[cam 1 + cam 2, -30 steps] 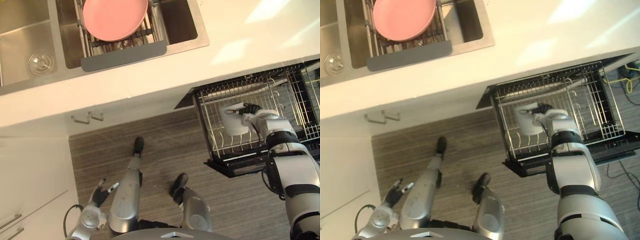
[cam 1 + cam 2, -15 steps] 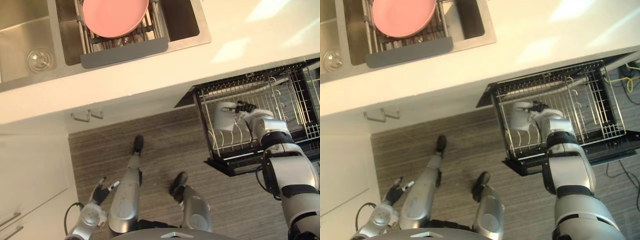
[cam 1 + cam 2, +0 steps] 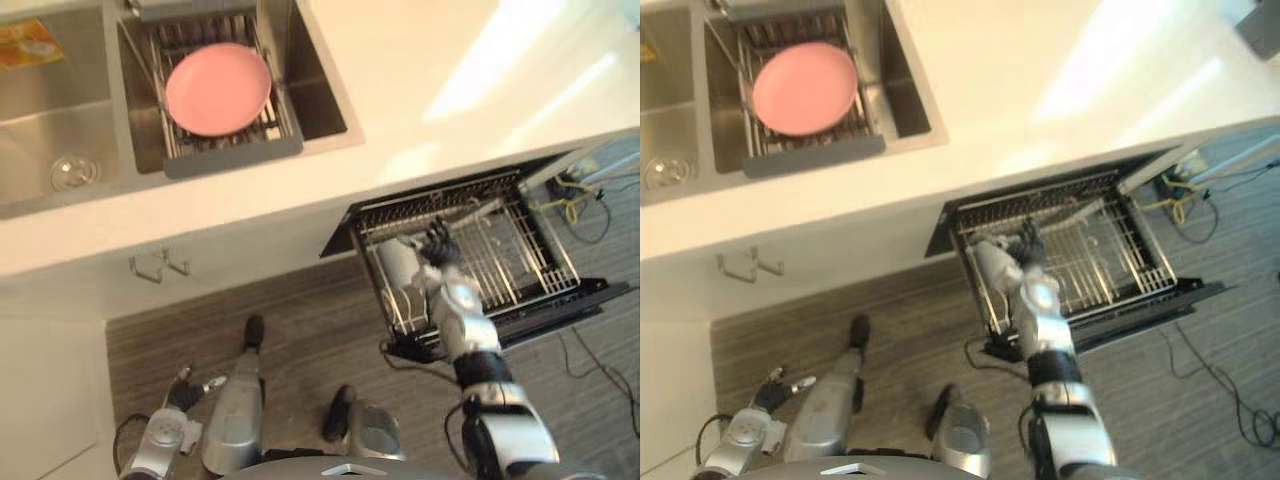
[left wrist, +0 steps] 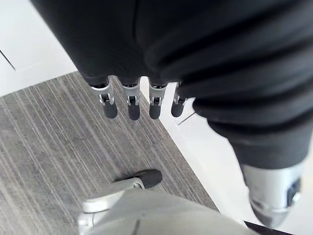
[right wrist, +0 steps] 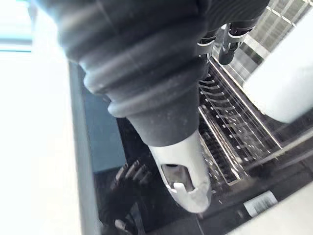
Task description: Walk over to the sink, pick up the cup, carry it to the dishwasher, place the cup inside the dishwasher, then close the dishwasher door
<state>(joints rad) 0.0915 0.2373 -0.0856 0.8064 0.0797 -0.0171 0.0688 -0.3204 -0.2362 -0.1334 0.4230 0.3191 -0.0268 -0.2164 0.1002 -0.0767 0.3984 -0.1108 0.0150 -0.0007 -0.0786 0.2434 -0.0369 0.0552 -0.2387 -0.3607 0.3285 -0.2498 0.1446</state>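
Your right hand (image 3: 438, 243) looks let go, fingers spread, just beside the white cup (image 3: 398, 263). The cup's sitting in the pulled-out dishwasher rack (image 3: 520, 252). Your left hand (image 3: 186, 391) hangs low over the floor (image 3: 300, 330), fingers straight and holding nothing.

White cup (image 3: 398, 262) blocks rack (image 3: 515, 258) left; right side open.

- The cup (image 3: 397, 262) has been let go by the right hand (image 3: 438, 245) and left lying in the dishwasher rack (image 3: 520, 255), towards the rack's 9 o'clock side.
- The fingers, closed on the cup before, have been straightened and spread.
- The hand has been drawn off to the cup's 3 o'clock, just beside it.
- The whole scene has been displaced by a camera move, not by any move of the things.
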